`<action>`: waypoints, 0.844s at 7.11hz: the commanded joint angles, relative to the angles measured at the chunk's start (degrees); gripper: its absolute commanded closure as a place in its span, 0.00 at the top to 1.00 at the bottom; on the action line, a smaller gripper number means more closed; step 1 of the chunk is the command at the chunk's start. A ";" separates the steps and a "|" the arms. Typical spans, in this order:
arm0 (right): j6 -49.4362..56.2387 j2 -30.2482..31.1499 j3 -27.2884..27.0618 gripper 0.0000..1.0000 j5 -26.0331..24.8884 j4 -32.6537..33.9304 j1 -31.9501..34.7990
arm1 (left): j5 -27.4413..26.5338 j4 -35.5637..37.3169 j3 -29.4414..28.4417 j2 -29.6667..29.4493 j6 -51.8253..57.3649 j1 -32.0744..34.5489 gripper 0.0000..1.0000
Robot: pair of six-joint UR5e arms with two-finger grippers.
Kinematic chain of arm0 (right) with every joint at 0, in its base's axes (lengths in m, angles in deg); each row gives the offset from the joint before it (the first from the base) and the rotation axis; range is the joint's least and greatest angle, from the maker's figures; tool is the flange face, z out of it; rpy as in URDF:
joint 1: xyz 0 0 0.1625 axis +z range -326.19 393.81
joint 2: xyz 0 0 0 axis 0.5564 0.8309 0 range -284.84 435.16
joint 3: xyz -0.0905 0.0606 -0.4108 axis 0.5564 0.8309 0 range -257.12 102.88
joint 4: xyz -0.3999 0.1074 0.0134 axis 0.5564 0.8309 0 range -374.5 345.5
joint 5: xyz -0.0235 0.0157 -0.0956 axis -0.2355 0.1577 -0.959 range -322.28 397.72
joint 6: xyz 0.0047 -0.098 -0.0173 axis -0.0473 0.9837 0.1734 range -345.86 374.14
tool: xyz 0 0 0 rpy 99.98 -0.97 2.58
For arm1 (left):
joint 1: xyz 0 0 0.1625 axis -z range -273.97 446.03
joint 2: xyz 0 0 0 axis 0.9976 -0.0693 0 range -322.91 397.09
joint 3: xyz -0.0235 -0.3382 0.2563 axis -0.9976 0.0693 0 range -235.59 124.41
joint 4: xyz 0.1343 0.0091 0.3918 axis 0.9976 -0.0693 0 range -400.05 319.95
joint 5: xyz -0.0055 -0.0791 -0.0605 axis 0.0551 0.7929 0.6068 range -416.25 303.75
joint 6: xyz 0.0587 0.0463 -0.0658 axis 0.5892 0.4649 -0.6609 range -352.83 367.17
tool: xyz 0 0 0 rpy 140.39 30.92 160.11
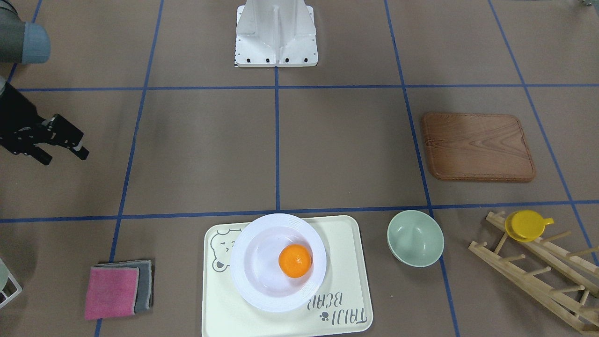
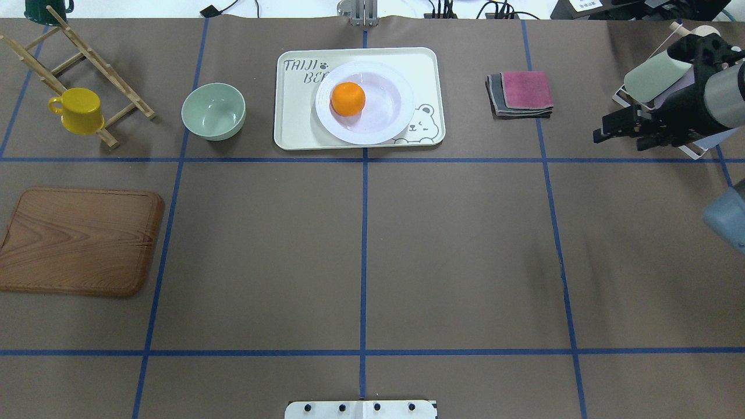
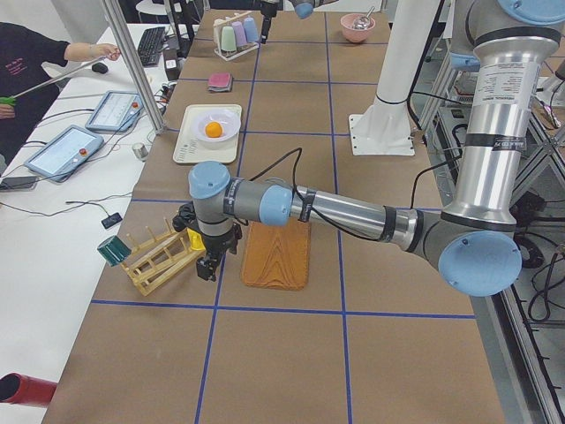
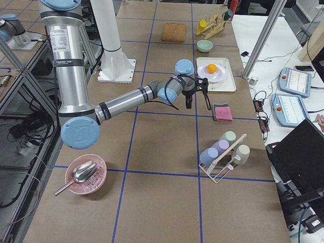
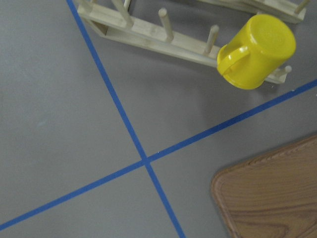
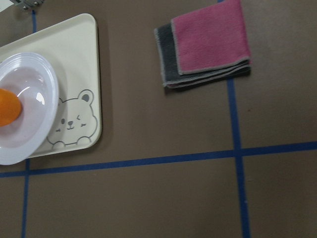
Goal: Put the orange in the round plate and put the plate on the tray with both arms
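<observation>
DESK: Where is the fruit?

PHOTOGRAPHER: The orange lies in the round plate, right of its centre, at lower centre of the front-facing view. The plate rests on the tray, near its middle, covering part of the bear print.

DESK: Other vessels?

PHOTOGRAPHER: A pale green bowl stands upright just right of the tray, not touching it. A yellow cup hangs tilted on a peg of a wooden rack at lower right. In the right-side view, a pink bowl at lower left holds a metal scoop.

DESK: Room to move?

PHOTOGRAPHER: Bare brown table, crossed by blue tape lines, fills the middle between the tray and the robot base. A wooden board lies at centre right and folded pink and grey cloths at lower left. The tray's lower edge reaches the bottom of the frame.

DESK: And the arms?

PHOTOGRAPHER: The right gripper hangs at the left edge, well apart from the tray, fingers spread, gripping nothing. The left gripper shows only in the left-side view, above the table between rack and board. Its jaws are apart.
</observation>
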 commanded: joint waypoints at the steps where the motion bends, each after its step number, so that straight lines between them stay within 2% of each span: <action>1: 30.42 7.25 0.53 1.00 -0.31 10.08 9.01 | -0.10 -3.20 -0.05 4.41 0.96 1.11 0.99; 3: 45.10 7.81 0.45 1.00 -0.40 22.38 18.60 | 0.43 -3.21 -0.05 6.79 0.52 1.72 0.99; 4: 48.12 8.33 0.45 1.00 -0.40 25.13 19.94 | 0.43 -3.21 0.04 7.50 0.44 1.99 0.99; 6: 48.15 9.39 0.97 1.00 0.12 25.51 20.13 | 0.43 -3.21 -0.13 7.59 0.35 2.17 0.99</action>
